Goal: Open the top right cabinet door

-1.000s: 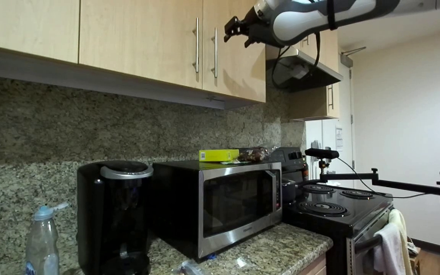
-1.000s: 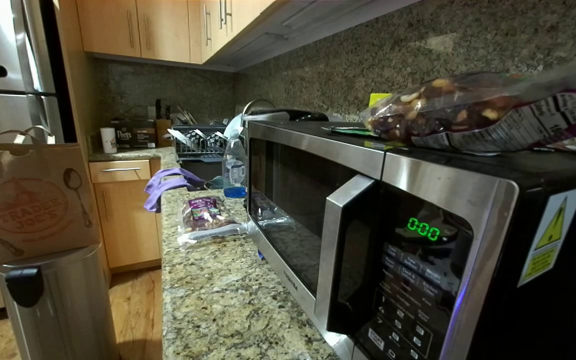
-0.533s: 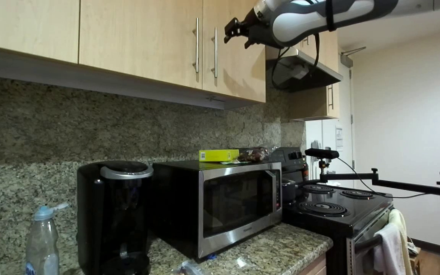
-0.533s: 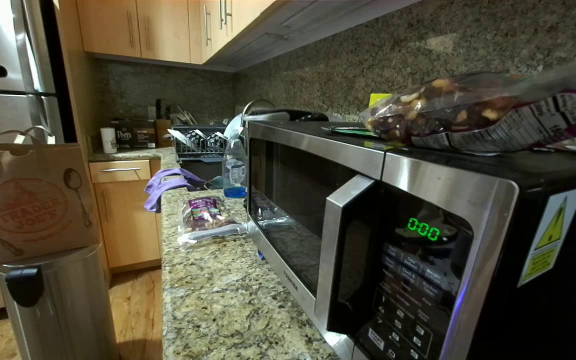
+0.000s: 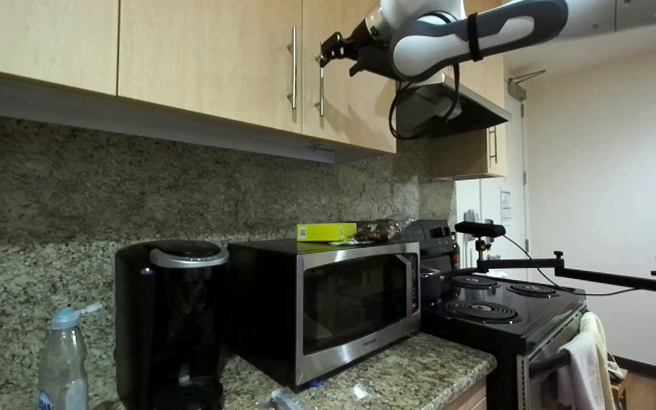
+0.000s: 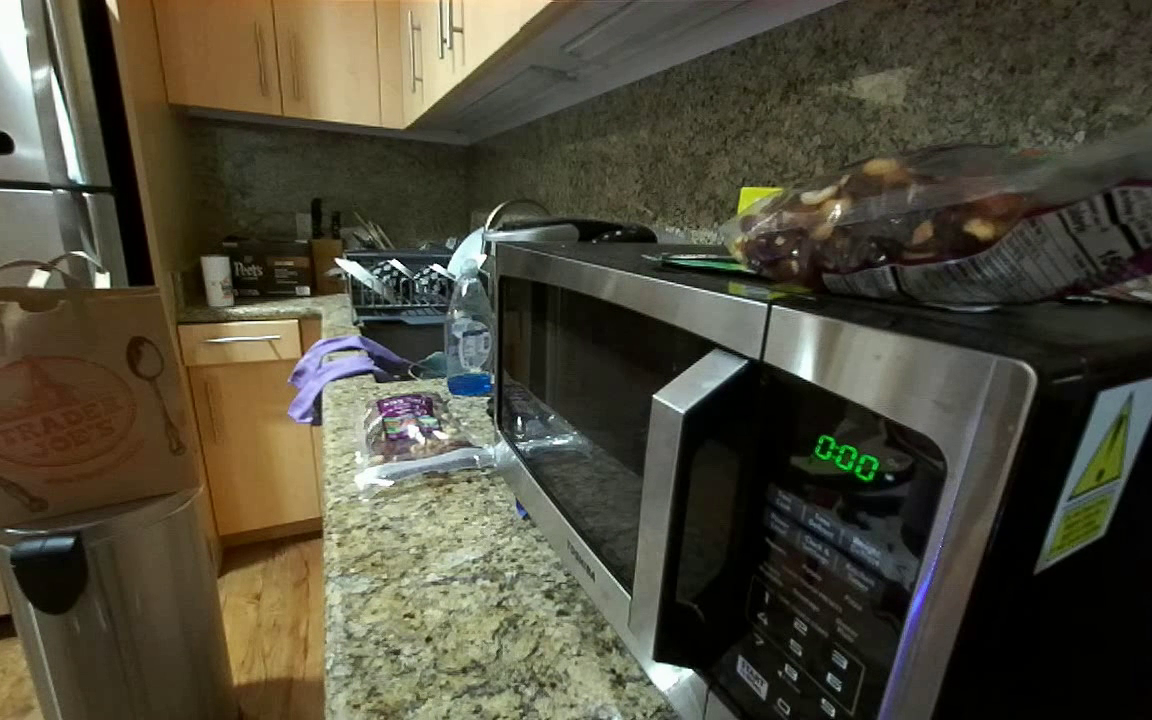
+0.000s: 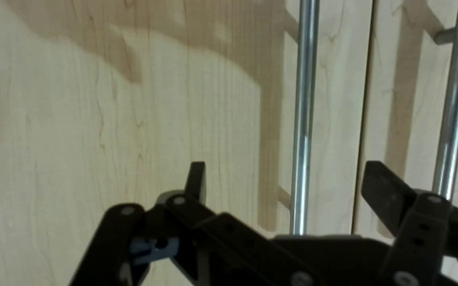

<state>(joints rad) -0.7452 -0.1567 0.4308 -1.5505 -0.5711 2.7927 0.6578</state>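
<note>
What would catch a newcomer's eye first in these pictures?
Probably the white-and-gray robot arm stretched across the upper right of an exterior view, its black gripper open in front of a closed wooden cabinet door; in the wrist view, the door's metal handle shows between the fingers. Next might come the microwave on the stone counter, its display glowing a green 0:00 and a clear bag of nuts lying on top.

Wrist view: close, facing door point(image 7: 153, 131) past my fingers point(image 7: 389, 194). Both exterior views share microwave point(image 5: 356, 304), from opposite sides.
</note>
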